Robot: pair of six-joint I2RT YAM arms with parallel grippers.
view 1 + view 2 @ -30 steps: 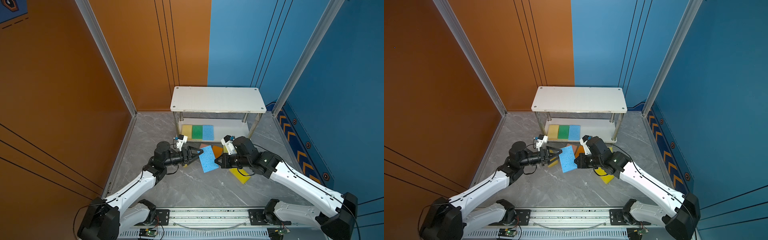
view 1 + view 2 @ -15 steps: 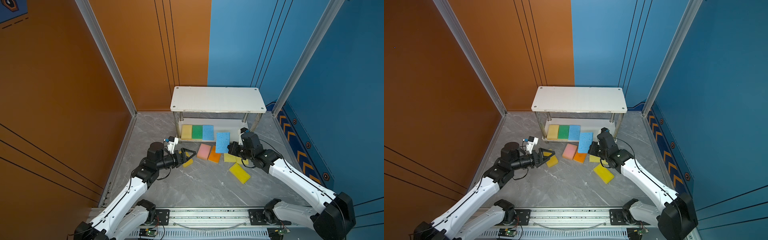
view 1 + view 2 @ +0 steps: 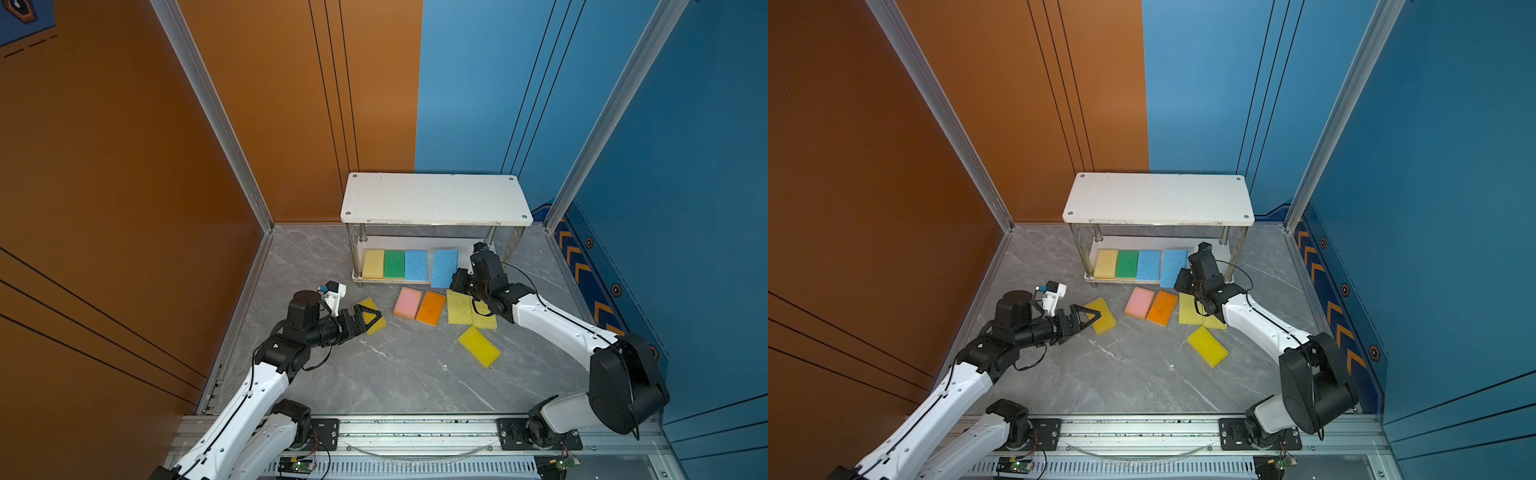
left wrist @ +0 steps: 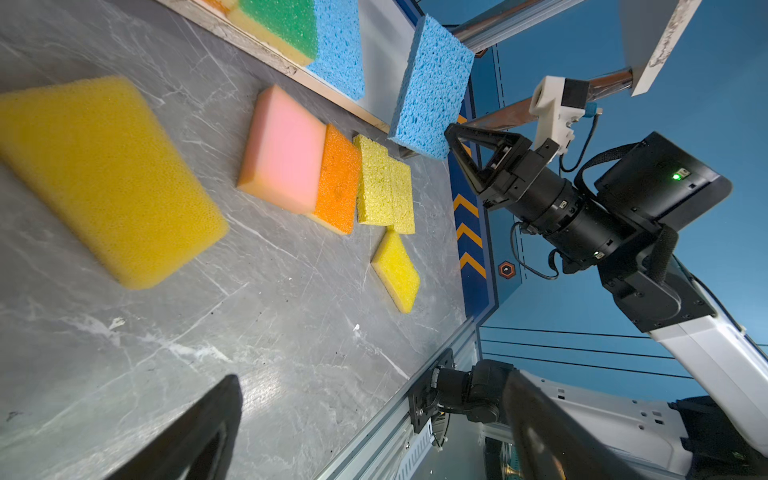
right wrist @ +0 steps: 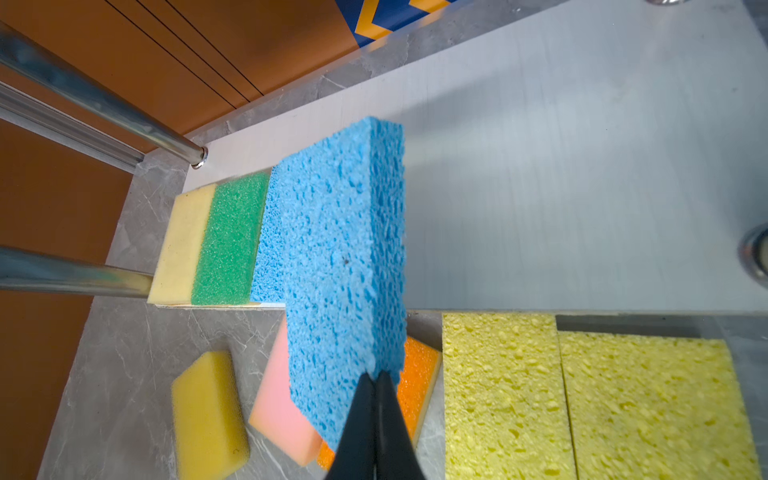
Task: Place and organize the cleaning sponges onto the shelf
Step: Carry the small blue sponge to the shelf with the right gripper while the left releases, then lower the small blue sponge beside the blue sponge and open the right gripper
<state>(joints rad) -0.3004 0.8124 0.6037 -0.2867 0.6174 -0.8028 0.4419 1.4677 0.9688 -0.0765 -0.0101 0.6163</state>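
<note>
At the front edge of the bottom board (image 5: 561, 187) of the shelf (image 3: 432, 199), my right gripper (image 5: 376, 380) is pinched shut on the near end of a blue sponge (image 5: 345, 257). The sponge hangs over the board, a little tilted, and is not lying down yet. Three sponges sit side by side on the board: a yellow sponge (image 3: 373, 264), a green sponge (image 3: 394, 264) and a second blue sponge (image 3: 416, 265). Mine is just beside that row, with a small gap.

To do this well, I think I should go slow. I would push my sponge in until its far end lines up with the row. Then I would slide it close to the second blue sponge without bumping it, or the row may go crooked. I would make it flat, bring it down until it rests on the board, and only then let go. The top board is overhead and a shiny post (image 3: 510, 243) stands near my arm, so I must stay low and straight.

My left gripper (image 3: 1090, 316) has its jaws wide apart and holds nothing. It hangs by a floor sponge (image 3: 1106, 322). Five more sponges lie on the floor, so lots is left.
</note>
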